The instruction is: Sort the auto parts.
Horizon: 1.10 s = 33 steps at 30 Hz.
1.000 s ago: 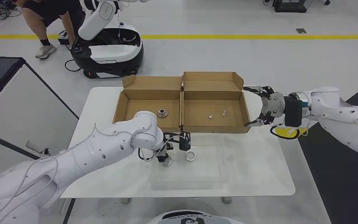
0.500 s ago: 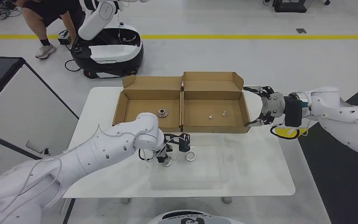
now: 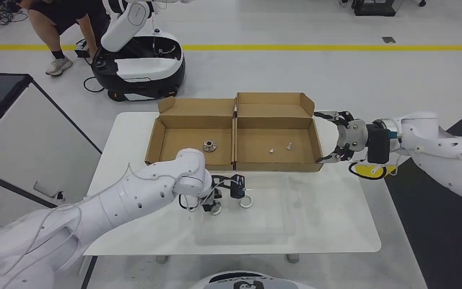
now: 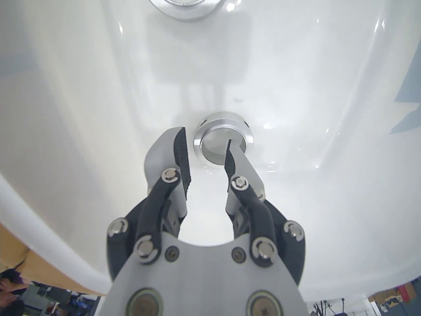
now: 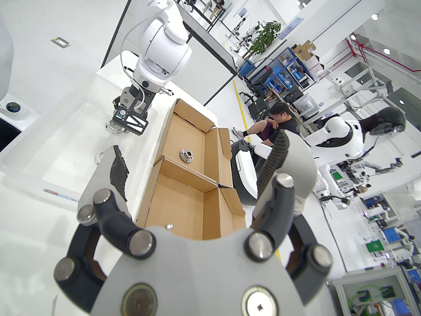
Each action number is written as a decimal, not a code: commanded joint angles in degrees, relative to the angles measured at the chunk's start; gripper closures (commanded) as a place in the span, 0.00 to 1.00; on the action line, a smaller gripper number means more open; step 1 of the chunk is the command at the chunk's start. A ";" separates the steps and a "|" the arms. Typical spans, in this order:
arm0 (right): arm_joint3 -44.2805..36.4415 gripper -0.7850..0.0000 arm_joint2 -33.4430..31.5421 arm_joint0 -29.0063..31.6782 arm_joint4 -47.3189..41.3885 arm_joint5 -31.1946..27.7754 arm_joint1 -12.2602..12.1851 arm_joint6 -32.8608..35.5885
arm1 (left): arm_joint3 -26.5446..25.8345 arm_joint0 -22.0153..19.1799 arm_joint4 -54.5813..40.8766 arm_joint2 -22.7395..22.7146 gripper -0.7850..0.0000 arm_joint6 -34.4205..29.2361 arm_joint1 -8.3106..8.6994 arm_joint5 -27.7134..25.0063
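Rim pinch on a small silver metal collar (image 4: 223,121) in the clear plastic tray (image 3: 278,217).
Top: the left tool (image 3: 237,189) hangs over the tray on the white tabletop (image 3: 339,217), in front of two brown cardboard boxes (image 3: 195,137). Left wrist: jaws narrowly parted, one ribbed black pad (image 4: 229,162) inside the smooth bore, the other outside; closing squarely on the thin, slippery wall looks best. Right wrist: the right tool (image 5: 199,147) gapes wide, empty, beside the boxes.

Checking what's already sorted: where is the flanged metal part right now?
In the top view, the flanged metal part lies in the left cardboard box, on the robot's left side, close to the wall shared with the right cardboard box.
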<state>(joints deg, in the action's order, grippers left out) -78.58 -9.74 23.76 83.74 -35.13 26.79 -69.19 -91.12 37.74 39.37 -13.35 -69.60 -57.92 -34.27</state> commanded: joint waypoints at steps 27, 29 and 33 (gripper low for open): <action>0.00 0.00 0.00 0.00 0.00 0.00 0.00 0.00 | 1.20 1.87 4.08 -1.12 0.89 0.67 -1.28 -0.10; 0.00 0.00 0.00 0.00 0.00 0.00 0.00 0.00 | 1.16 1.91 4.03 -1.19 0.99 0.29 -1.39 -0.08; 0.00 0.00 0.00 0.00 0.00 0.00 0.00 0.00 | 1.07 2.04 4.05 -1.36 1.00 -0.33 -1.53 -0.06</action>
<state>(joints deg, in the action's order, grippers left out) -78.58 -9.74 23.76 83.74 -35.13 26.79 -69.19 -90.02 39.74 43.43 -14.65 -69.85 -59.43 -34.34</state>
